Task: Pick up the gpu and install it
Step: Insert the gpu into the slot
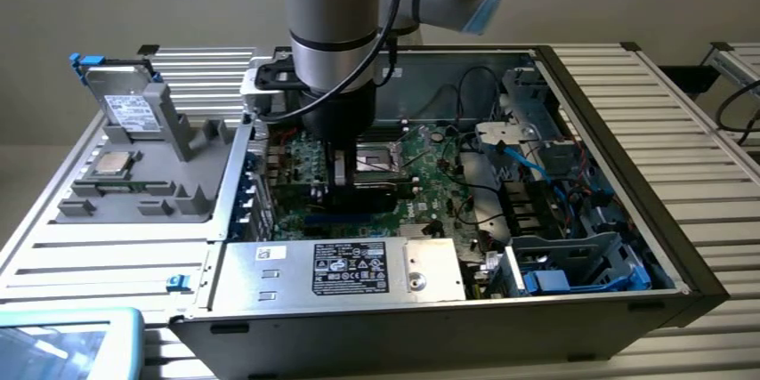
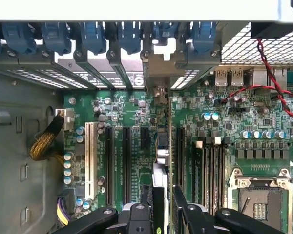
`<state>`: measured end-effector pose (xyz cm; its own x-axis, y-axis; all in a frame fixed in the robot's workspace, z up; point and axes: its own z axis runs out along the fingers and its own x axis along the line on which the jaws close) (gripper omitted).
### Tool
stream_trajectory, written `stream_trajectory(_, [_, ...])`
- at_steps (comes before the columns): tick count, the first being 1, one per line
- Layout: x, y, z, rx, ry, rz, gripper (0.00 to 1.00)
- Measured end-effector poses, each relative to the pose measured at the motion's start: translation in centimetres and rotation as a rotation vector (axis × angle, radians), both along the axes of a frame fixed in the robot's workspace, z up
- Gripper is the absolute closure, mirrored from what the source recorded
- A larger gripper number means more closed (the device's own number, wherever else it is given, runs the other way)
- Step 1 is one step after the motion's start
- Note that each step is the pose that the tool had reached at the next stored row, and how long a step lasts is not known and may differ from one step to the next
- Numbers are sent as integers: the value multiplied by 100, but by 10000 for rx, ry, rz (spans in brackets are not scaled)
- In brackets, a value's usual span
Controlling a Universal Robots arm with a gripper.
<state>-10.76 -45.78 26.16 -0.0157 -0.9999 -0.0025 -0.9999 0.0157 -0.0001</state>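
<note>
My gripper (image 1: 347, 165) reaches down into the open computer case (image 1: 618, 157), over the green motherboard (image 1: 440, 180). It is shut on the gpu (image 1: 359, 181), whose black cooler shows below the wrist. In the wrist view the gpu (image 2: 159, 161) stands edge-on between my two black fingers (image 2: 140, 214). It runs along the motherboard's (image 2: 132, 112) expansion slots (image 2: 110, 161), with its silver bracket end toward the rear slot openings (image 2: 158, 63). From these views I cannot tell whether the card's edge touches a slot.
A grey fixture tray (image 1: 142, 193) in the exterior view's left holds a silver drive box (image 1: 131, 109) and a processor chip (image 1: 113, 164). The power supply (image 1: 356, 269) fills the case's front. Cables and a drive cage (image 1: 576, 264) crowd the right. Blue latches (image 2: 93, 36) line the rear, and the CPU socket (image 2: 261, 202) lies beside the slots.
</note>
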Motion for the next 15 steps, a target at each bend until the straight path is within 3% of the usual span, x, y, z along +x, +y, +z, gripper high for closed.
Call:
stream_trajectory(5, [-2, 0, -4, -11, 16, 0, 73])
stream_trajectory(6, [-1, 1, -4, -7, 60, 1, 73])
stream_trajectory(9, [23, 0, 2, 15, 335, 0, 73])
stream_trajectory(10, [26, -1, 3, 15, 364, 1, 73])
stream_trajectory(15, [34, 0, 4, 13, 367, 1, 73])
